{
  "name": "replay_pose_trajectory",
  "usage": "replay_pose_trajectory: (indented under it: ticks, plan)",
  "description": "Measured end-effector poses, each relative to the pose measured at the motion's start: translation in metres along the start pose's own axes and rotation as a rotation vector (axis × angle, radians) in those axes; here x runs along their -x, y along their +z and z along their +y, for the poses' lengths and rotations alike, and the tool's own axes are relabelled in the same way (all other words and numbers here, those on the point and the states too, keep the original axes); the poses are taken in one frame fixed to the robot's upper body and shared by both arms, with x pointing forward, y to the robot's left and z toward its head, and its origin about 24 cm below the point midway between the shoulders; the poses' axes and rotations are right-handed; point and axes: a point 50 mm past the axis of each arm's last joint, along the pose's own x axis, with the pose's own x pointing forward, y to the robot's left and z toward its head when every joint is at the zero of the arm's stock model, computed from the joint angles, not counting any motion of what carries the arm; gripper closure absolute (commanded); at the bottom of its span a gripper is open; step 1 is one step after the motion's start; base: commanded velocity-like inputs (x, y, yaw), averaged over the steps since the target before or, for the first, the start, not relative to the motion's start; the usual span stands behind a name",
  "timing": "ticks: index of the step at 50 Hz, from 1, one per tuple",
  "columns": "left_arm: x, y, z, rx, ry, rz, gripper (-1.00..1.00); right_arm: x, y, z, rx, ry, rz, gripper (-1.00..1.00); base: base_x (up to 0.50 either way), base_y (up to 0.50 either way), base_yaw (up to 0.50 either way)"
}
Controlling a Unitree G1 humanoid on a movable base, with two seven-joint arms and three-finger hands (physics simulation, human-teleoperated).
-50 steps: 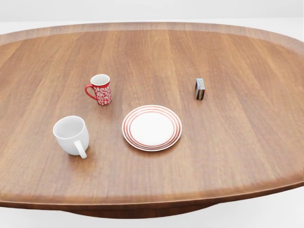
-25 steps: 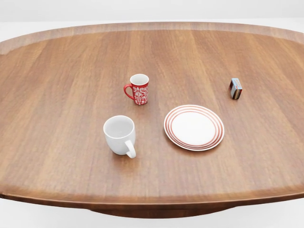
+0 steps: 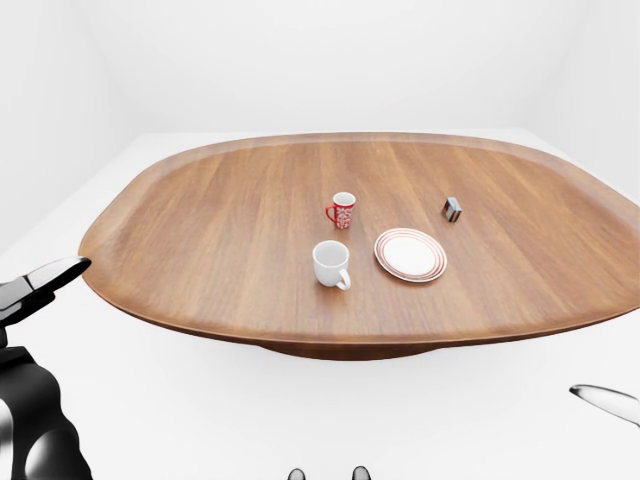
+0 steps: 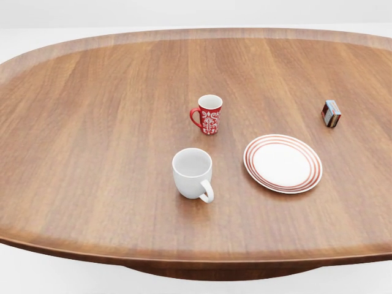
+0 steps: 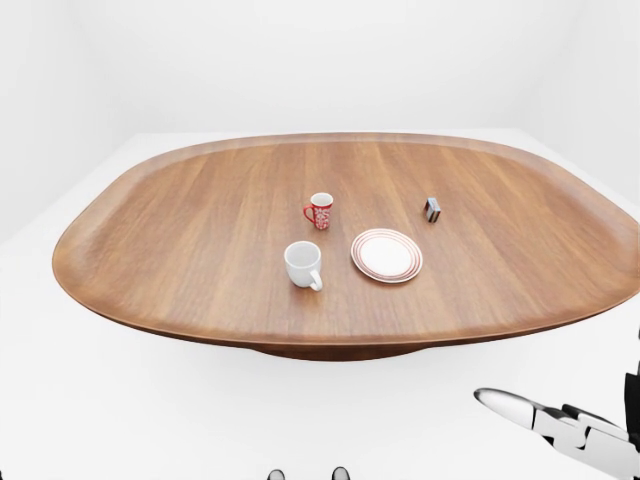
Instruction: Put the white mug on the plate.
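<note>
White mug (image 4: 193, 173): it stands upright on the surface (image 4: 92, 141), handle turned toward the bottom right of the head view, well apart from both hands and untouched.
Shift in view: across the earlier head pictures the mug, plate and the rest slide together from left toward the right (they keep their spacing, so the base and camera have moved, not the things).
Meaning for the task: the mug now sits near the middle of the head view, so I judge the robot is lining itself up on it; no reach has begun.
Plate (image 4: 283, 163): red-ringed and bare, just to the right of the mug, not touching it.
Red patterned mug (image 4: 207, 114): above the white one in the head view, close by, a possible obstacle for a grasp from above.
Small box (image 4: 331, 113): upright, far right, clear of the plate.
Left hand (image 3: 40, 285): low at the left edge of the left-eye view, short of the surface's rim, fingers spread and holding nothing.
Right hand (image 5: 555, 425): low at the bottom right of the right-eye view, likewise off the surface, fingers extended, empty.
</note>
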Motion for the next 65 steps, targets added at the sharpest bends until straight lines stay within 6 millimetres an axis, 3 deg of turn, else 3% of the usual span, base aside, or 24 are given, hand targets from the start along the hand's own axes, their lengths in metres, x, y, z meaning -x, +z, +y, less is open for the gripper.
replay_pose_trajectory:
  ticks: [65]
  plan:
    - [0.0009, -0.0039, -0.0018, -0.003, -0.005, 0.014, -1.00, -0.0025, -0.0007, 0.0042, -0.004, 0.014, -0.010, -1.00, 0.30, 0.00, 0.00]
